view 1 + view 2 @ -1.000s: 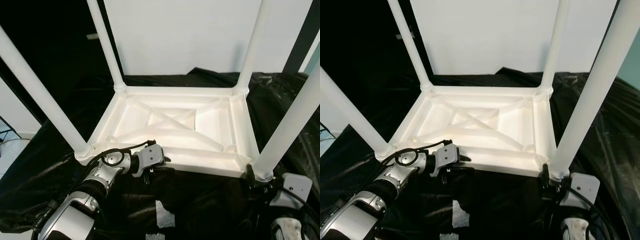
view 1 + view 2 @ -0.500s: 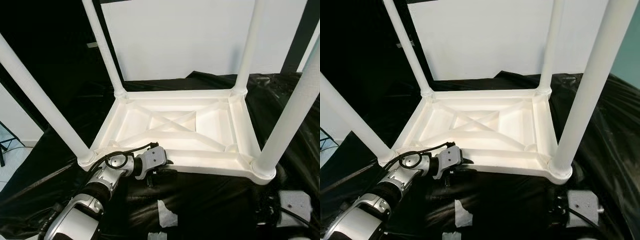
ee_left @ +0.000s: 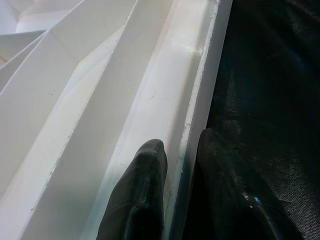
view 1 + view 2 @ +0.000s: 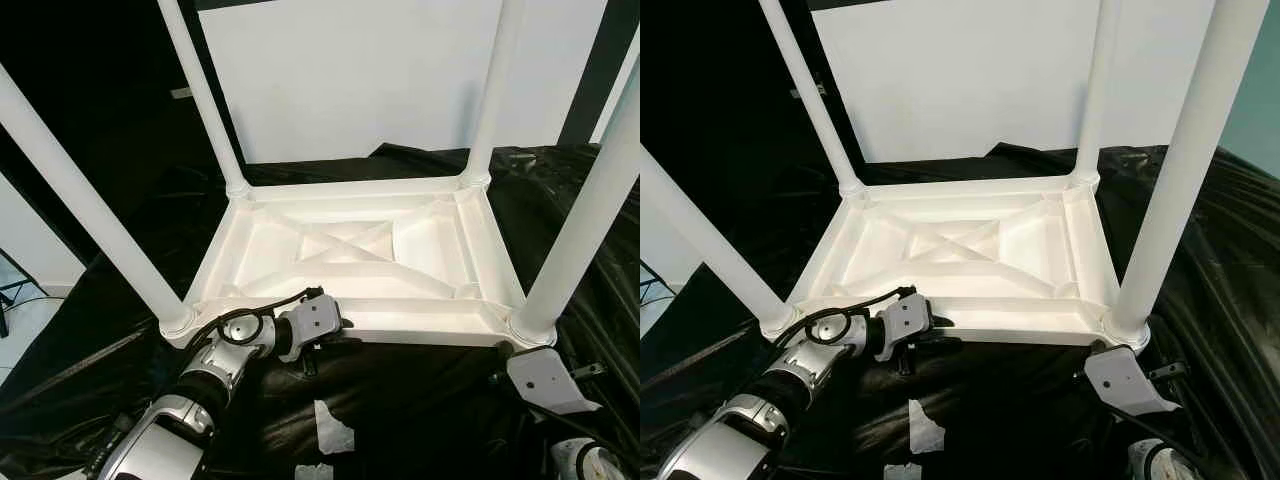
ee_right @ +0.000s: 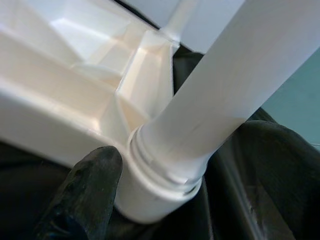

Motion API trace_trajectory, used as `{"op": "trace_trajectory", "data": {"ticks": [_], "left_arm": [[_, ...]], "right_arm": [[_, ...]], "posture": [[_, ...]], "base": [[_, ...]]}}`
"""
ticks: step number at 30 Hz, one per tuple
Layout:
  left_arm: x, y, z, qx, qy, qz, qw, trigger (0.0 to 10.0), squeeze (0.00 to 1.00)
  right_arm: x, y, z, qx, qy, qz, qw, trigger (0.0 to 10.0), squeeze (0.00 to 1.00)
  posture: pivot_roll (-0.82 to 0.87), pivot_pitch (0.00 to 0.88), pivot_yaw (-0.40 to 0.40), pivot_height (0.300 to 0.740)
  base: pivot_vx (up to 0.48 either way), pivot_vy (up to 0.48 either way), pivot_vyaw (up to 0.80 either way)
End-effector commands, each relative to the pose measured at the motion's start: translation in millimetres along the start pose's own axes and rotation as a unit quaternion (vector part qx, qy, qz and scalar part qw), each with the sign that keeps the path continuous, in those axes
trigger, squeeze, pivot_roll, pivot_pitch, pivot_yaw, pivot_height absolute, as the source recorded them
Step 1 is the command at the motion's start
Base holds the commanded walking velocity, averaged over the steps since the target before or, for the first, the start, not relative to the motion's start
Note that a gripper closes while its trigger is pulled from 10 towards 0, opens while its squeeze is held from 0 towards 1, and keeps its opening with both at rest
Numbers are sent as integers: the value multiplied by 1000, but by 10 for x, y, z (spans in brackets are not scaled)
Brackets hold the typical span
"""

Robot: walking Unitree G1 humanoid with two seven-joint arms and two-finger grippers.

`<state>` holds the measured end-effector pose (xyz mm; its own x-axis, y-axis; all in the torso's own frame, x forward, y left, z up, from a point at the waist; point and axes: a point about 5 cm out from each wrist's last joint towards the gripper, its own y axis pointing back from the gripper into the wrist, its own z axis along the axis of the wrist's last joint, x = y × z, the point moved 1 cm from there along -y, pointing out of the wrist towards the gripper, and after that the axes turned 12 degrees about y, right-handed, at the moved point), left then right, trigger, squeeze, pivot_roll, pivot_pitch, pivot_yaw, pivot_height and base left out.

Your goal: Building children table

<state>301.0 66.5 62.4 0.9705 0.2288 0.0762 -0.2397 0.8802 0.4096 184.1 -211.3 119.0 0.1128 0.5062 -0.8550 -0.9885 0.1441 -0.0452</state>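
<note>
Pinching table (image 4: pixel 400 325) rim, left end effector (image 3: pixel 180 150)

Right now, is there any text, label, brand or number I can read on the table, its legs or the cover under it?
None: no text is legible in any view.
The table and its legs are plain white.
The black cover carries bare white tape scraps, no print.

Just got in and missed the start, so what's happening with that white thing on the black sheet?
A white children's table lies upside down on black sheeting, all four legs standing up. The left gripper has its jaws pinched on the table's near rim. The right gripper sits beside the base of the near right leg, with one finger against its socket.
</note>
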Motion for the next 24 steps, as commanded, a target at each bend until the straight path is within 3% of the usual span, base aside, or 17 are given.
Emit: {"op": "trace_trajectory", "data": {"ticks": [1,17,18,24], "left_arm": [[-219,-141,-240,27,39,2,999,10000,0],[-256,-142,-291,28,43,11,999,10000,0],[-235,-133,-296,25,47,25,998,10000,0],[-204,-132,-288,19,53,47,997,10000,0]], "right_arm": [[-13,-59,38,-2,-11,-11,1000,10000,0],[-72,-262,73,2,-49,-27,998,10000,0],[-69,-337,62,6,-57,-24,998,10000,0],[-117,-399,27,21,-61,-36,997,10000,0]], "posture": [[-180,0,85,740],[-166,0,79,740],[-157,0,76,740],[-144,0,73,740]], "base": [[0,0,0],[0,0,0],[0,0,0],[0,0,0]]}}
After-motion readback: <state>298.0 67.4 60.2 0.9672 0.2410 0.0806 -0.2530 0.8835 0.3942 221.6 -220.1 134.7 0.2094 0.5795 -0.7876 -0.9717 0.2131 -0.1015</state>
